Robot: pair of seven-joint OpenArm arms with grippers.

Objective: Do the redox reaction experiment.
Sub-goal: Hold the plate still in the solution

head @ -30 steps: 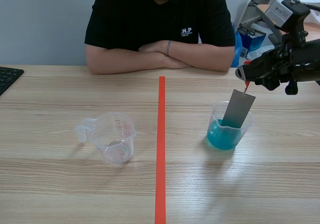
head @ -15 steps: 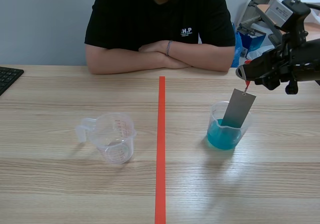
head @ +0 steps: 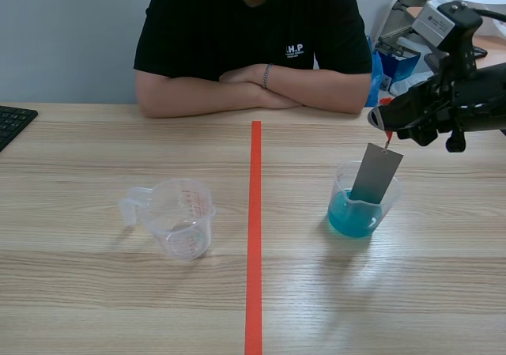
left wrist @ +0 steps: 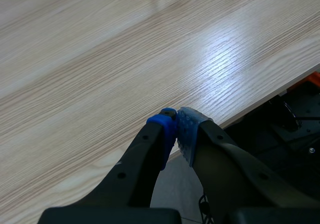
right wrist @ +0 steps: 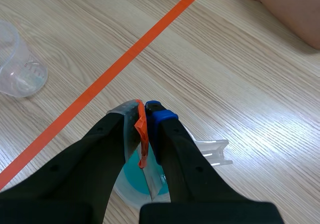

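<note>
The right gripper (right wrist: 143,109) pinches orange tab (right wrist: 141,134) — grey plate (head: 376,173) hangs in beaker (head: 348,217) — left gripper (left wrist: 176,121) closed.

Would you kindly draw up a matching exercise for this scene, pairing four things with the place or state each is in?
Things:
1. metal strip
2. measuring cup
3. beaker
4. left gripper

Places or states:
A. shut on nothing, above the table's edge
B. holds blue liquid, on the right arm's side of the tape line
C. hangs by an orange tag from the shut right gripper, lower end inside the beaker
D. empty, on the left arm's side of the tape line

Pairs: 1-C, 2-D, 3-B, 4-A.
</note>
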